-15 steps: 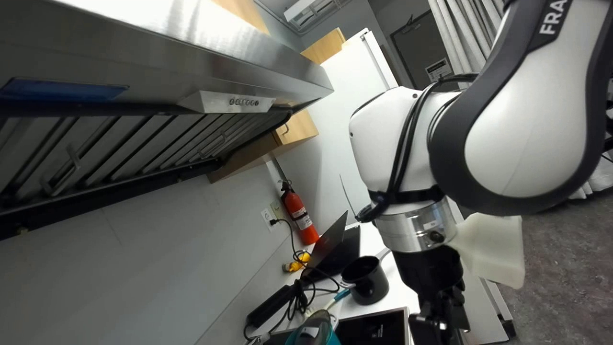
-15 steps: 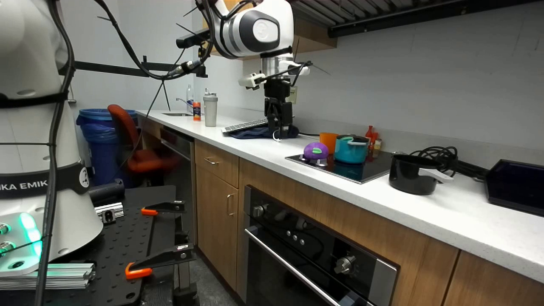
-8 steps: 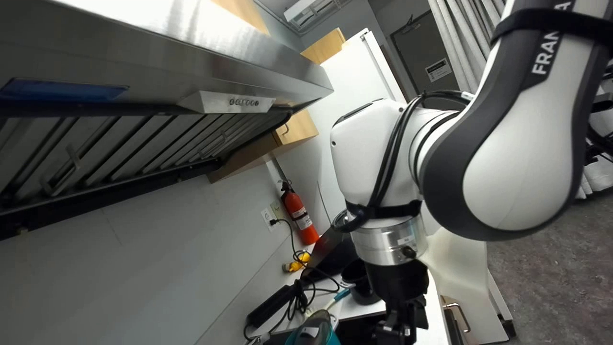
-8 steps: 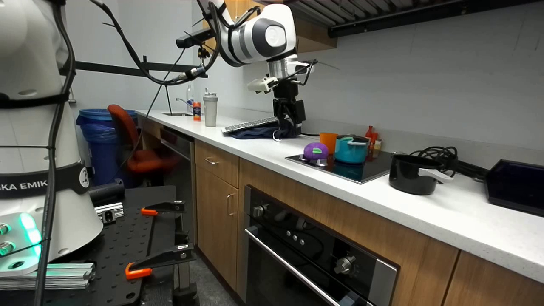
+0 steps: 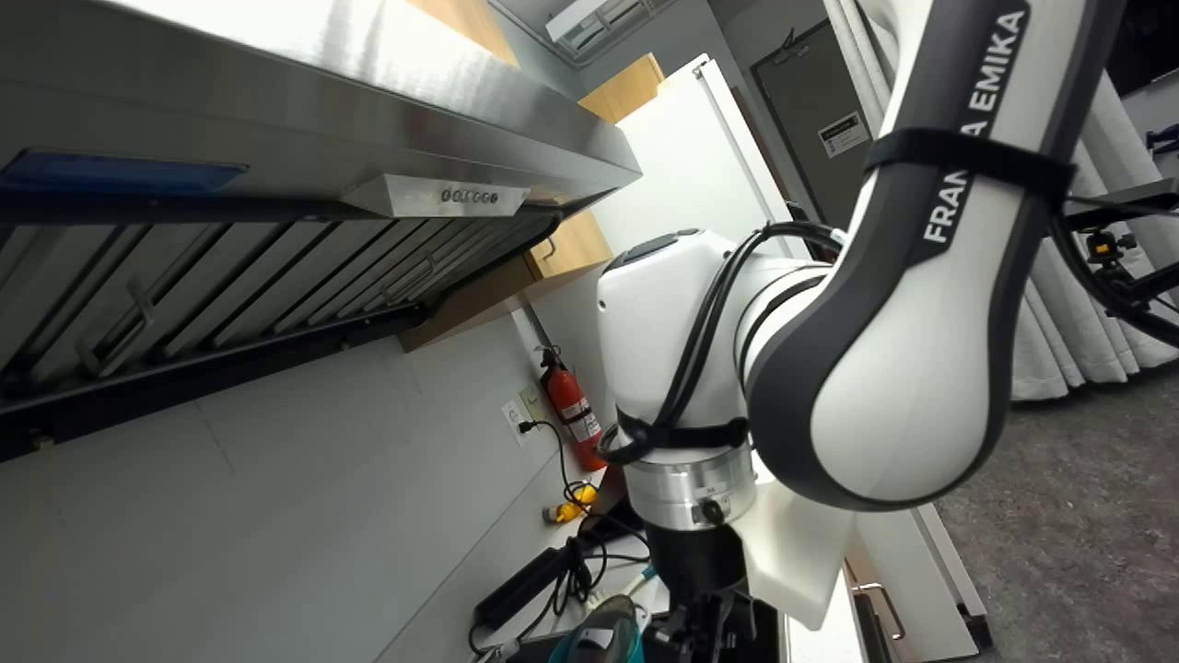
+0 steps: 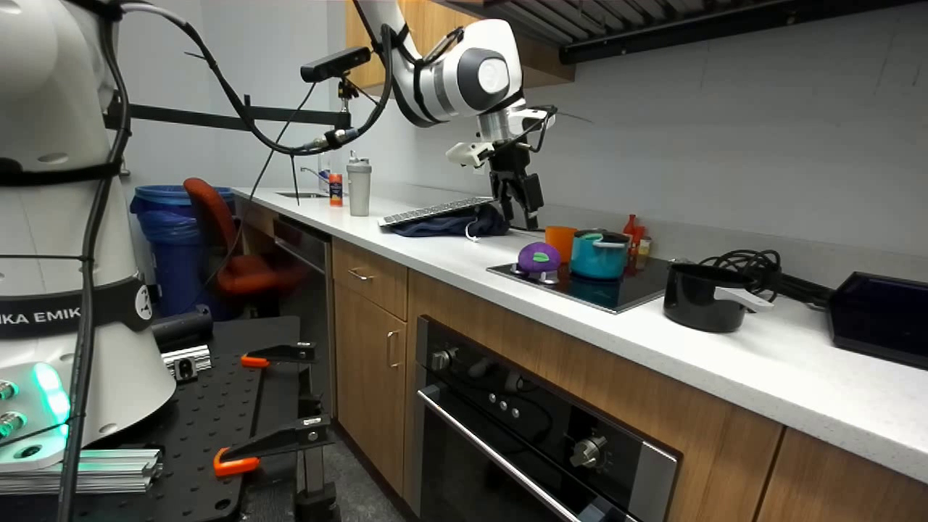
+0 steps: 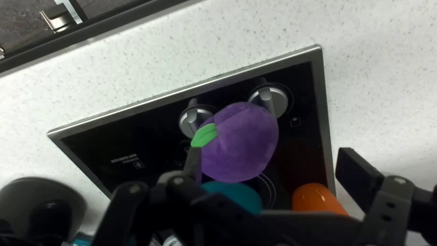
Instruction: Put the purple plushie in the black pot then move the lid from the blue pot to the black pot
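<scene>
"Exterior view, left end: what is entered?"

"Robot base (image 6: 119, 384), white, on a black board (image 6: 196, 442). Clamps (image 6: 297, 433), two, orange-tipped. Bin (image 6: 163, 250), blue. Chair (image 6: 210, 225), orange-red, beside the bin."

"Along the counter (image 6: 812, 370)?"

"Canister (image 6: 336, 190), orange and blue. Shaker bottle (image 6: 358, 187), grey, upright. Keyboard (image 6: 435, 212), tilted, lying partly on a dark cloth (image 6: 464, 226)."

"Gripper (image 6: 520, 222): position and state?"

"Black, pointing down, slightly tilted. In an exterior view it hangs by the right end of the cloth, near the cooktop (image 6: 634, 291). In the wrist view its fingers (image 7: 358, 177) stand wide apart."

"Plushie (image 6: 539, 257)?"

"Purple, round, with a green leaf. On the cooktop, beside two knobs (image 7: 279, 102); contact with them hard to judge. Lower than the gripper and apart from it."

"Next, rightward?"

"Cup (image 6: 562, 235), orange, just behind the plushie. Blue pot (image 6: 597, 259), on the cooktop, to the right of the plushie, lid (image 6: 607, 236) on top; pot and lid show in both exterior views. Red bottle (image 6: 630, 226), behind the blue pot."

"Right end?"

"Black pot (image 6: 699, 301), pale handle, on the counter just right of the cooktop. Cables (image 6: 757, 268), black, coiled, behind the black pot. Box (image 6: 881, 322), dark, last item."
</scene>
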Robot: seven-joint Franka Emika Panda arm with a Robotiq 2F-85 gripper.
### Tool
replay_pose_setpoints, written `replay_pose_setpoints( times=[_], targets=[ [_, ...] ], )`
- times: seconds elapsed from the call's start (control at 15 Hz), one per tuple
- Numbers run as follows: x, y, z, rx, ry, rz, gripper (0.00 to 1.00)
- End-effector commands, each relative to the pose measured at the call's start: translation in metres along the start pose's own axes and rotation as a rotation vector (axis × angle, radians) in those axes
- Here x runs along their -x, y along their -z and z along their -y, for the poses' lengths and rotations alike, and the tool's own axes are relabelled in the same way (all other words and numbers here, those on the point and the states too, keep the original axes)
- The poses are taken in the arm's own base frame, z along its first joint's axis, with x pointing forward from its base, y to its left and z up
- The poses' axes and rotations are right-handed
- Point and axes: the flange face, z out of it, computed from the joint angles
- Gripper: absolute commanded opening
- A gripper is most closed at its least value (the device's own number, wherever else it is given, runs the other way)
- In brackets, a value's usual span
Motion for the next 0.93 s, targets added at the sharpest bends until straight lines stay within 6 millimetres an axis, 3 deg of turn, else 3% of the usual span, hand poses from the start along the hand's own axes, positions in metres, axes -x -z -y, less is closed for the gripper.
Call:
replay_pose_setpoints(
  times=[0.0, 0.67, 0.8, 0.87],
  targets=[
    [-0.022, -0.022, 0.002, 0.012, -0.059, -0.029, 1.00],
    [-0.038, -0.062, -0.006, 0.066, -0.139, -0.006, 1.00],
    [-0.037, -0.066, -0.006, 0.071, -0.146, 0.000, 0.94],
    [-0.036, -0.067, -0.005, 0.071, -0.152, 0.005, 0.82]
  ],
)
